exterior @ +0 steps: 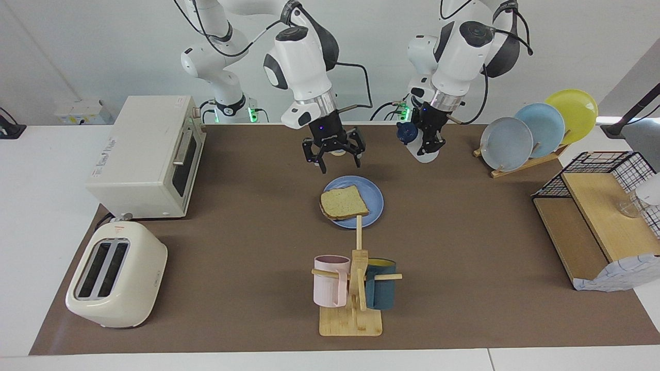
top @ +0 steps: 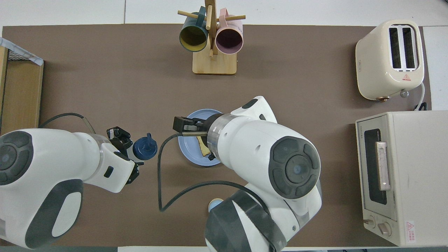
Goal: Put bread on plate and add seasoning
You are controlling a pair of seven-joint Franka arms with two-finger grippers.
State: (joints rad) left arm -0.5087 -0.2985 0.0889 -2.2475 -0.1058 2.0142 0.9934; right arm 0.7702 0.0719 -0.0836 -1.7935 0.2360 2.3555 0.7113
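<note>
The bread (exterior: 344,202) lies flat on the plate (exterior: 374,195) at centre of the facing view, hanging slightly over the rim toward the lower left of the frame, so the first half of the task looks done. The right gripper (exterior: 334,153) hangs just above the plate's upper edge, fingers spread and holding nothing; it is likely moving toward the bottle to open its cap. In the overhead view its wrist covers most of the plate.

The left gripper (exterior: 429,140), upper centre-right in the facing view, is clenched on the seasoning (exterior: 418,146): white body pinched between the fingers, navy cap pointing up, leaning toward the plate. The bottle is tilted and off the table, not yet over the bread. Probably held ready for the right gripper to open the cap.

Judgement: seasoning step pending. The spread right gripper is close to the plate and could crowd the left gripper's path.
</note>
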